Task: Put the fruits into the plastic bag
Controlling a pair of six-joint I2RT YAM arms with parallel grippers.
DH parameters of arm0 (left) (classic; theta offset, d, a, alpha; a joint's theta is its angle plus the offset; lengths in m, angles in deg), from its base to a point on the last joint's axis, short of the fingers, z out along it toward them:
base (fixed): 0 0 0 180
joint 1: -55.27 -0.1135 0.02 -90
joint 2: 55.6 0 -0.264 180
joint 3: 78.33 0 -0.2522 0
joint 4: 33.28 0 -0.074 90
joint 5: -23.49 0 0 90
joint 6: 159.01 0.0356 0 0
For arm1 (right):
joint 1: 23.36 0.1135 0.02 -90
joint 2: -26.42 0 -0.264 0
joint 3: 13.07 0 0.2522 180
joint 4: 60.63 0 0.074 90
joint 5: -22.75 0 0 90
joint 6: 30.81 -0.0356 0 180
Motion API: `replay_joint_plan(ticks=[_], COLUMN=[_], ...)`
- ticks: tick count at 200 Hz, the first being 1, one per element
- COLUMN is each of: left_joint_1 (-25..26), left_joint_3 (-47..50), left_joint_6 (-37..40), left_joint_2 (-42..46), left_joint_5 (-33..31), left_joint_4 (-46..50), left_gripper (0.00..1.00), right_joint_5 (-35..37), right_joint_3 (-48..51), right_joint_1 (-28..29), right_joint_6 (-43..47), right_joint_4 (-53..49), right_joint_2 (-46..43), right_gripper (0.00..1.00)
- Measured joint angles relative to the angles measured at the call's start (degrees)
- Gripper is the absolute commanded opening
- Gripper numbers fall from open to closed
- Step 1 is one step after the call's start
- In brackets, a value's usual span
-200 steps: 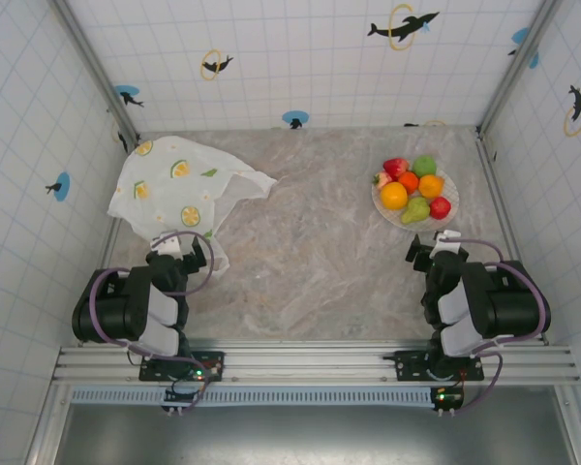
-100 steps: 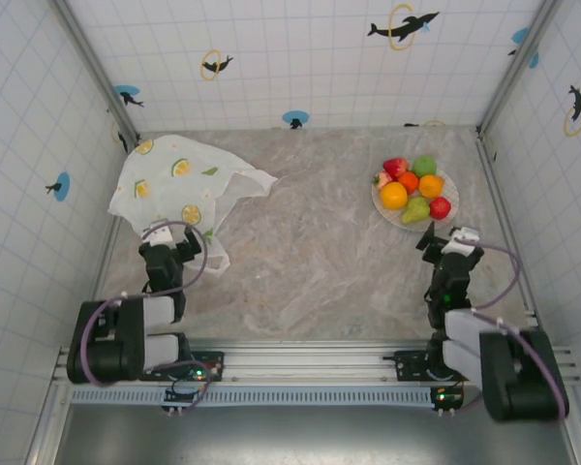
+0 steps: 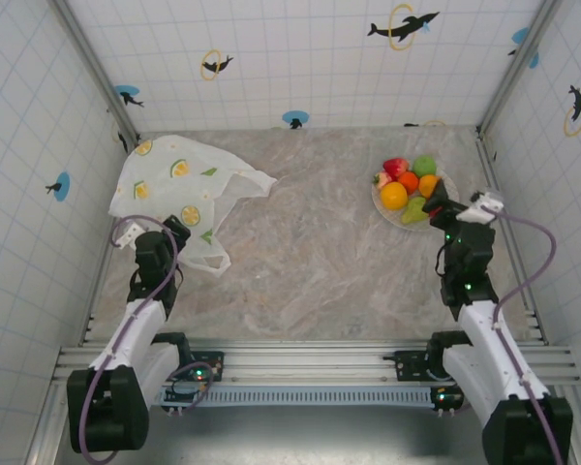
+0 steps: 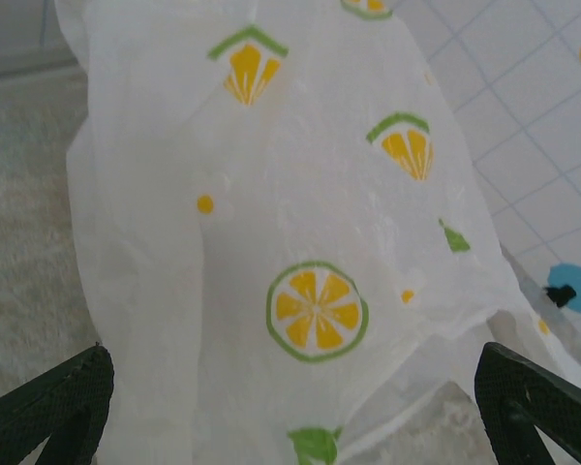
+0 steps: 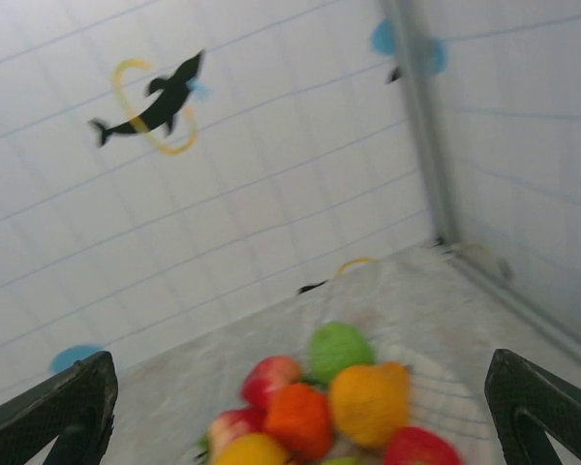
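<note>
Both arms have unfolded from their tucked pose near the bottom edge of the overhead view and stretched up the frame. The left gripper has travelled to the lower hem of the plastic bag. The right gripper has swung up and to the right until it hangs over the near rim of the checked plate. Neither the bag nor the fruits have shifted. The bag lies spread and crinkled on the marble table in the upper left of the overhead view, close to the left wall, one handle trailing toward the centre. In the left wrist view its citrus-printed film lies straight ahead. The two dark fingertips stand wide apart at the lower corners with the bag's edge between them and nothing clamped; whether they touch the film I cannot tell. The fruits sit heaped on the plate at the upper right of the overhead view: a strawberry and a green apple at the far side, oranges in the middle, and a green pear near the right gripper, which covers the pile's lower right part. In the right wrist view the pile sits at bottom centre, blurred, just ahead of and between fingers spread wide at the lower corners, holding nothing.
</note>
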Motion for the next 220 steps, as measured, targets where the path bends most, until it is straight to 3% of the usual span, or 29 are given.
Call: replay_joint_plan(ticks=[46,73,96,128,144,172,220], left_joint_1=[1.6,4.3,6.4,8.6,10.4,15.5,30.9], left_joint_3=[-2.8,-3.2,-4.4,-5.7,-6.8,-9.9,-17.4], left_joint_6=[-2.1,-1.4,-0.1,1.1,2.3,5.3,10.4], left_joint_2=[-4.6,-8.5,-12.7,-17.3,-18.6,-19.3,-17.4], left_joint_5=[8.4,11.8,13.7,16.6,18.6,22.9,29.5], left_joint_4=[14.8,17.5,17.6,16.0,15.4,15.7,19.9], left_gripper=[0.97,0.87,0.64,0.15,0.02,0.00,0.00], right_joint_5=[-2.7,-2.0,-1.7,-1.3,-0.9,1.1,2.0], right_joint_3=[-8.5,-10.3,-11.5,-12.3,-12.3,-12.3,-14.4], right_joint_1=[20.3,25.8,27.7,29.4,29.7,29.7,27.6], right_joint_6=[4.0,6.0,6.6,6.8,7.0,7.8,13.7], right_joint_4=[-8.1,-9.6,-10.1,-10.5,-10.7,-10.8,-11.2], right_joint_2=[13.0,19.3,23.5,26.2,26.6,26.9,30.5], right_gripper=[1.00,1.00,1.00,1.00,1.00,1.00,1.00])
